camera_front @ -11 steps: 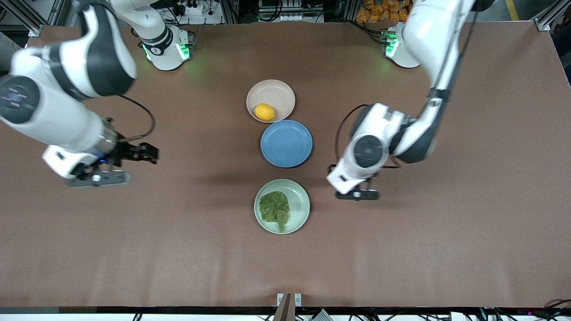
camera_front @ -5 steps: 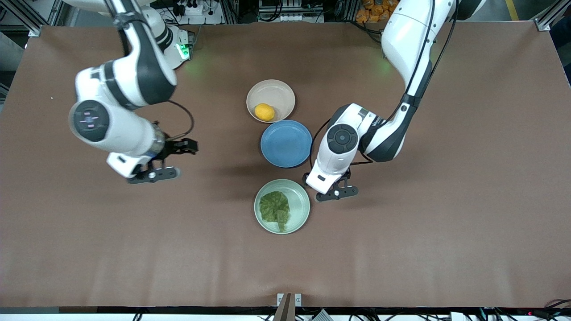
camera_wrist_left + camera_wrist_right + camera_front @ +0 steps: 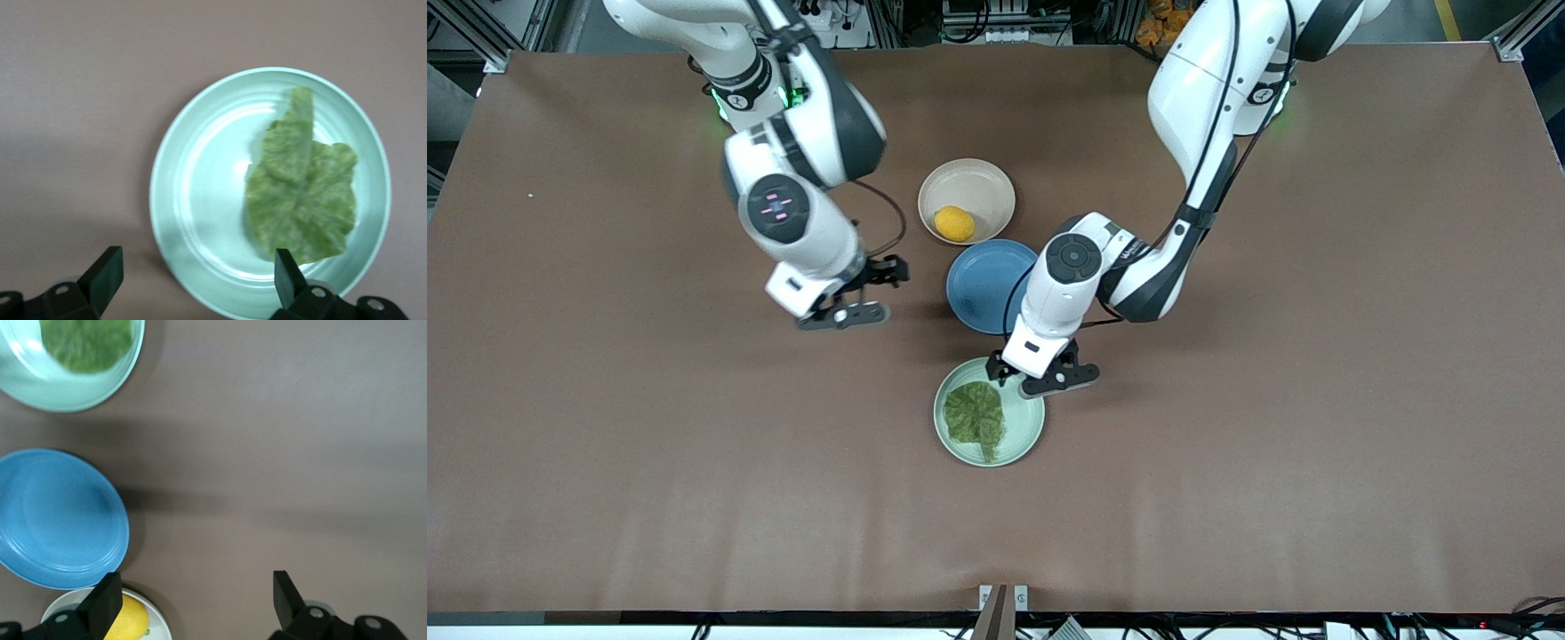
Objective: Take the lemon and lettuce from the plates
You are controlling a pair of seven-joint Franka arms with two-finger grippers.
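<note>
The lemon [image 3: 954, 223] lies in the beige plate [image 3: 980, 174], farthest from the front camera. The lettuce [image 3: 975, 418] lies flat in the mint green plate [image 3: 1024, 425], nearest the camera. My left gripper [image 3: 1037, 377] hangs open over that plate's rim on the blue plate's side; in the left wrist view the lettuce [image 3: 303, 190] and plate [image 3: 170, 200] sit just ahead of the gripper [image 3: 197, 268]. My right gripper [image 3: 870, 293] is open over bare table beside the beige plate, toward the right arm's end. The right wrist view shows the lemon [image 3: 131, 620] beside one fingertip [image 3: 107, 595] of the gripper [image 3: 197, 597].
An empty blue plate [image 3: 983, 289] sits between the two other plates, partly covered by the left arm's wrist. The brown table [image 3: 1227, 462] spreads wide around the plates. In the right wrist view the blue plate [image 3: 60, 520] and mint plate [image 3: 67, 390] show.
Both arms have swung in toward the row of plates. The left gripper came over the mint plate's rim; the right gripper moved in from its end of the table to beside the beige plate.
</note>
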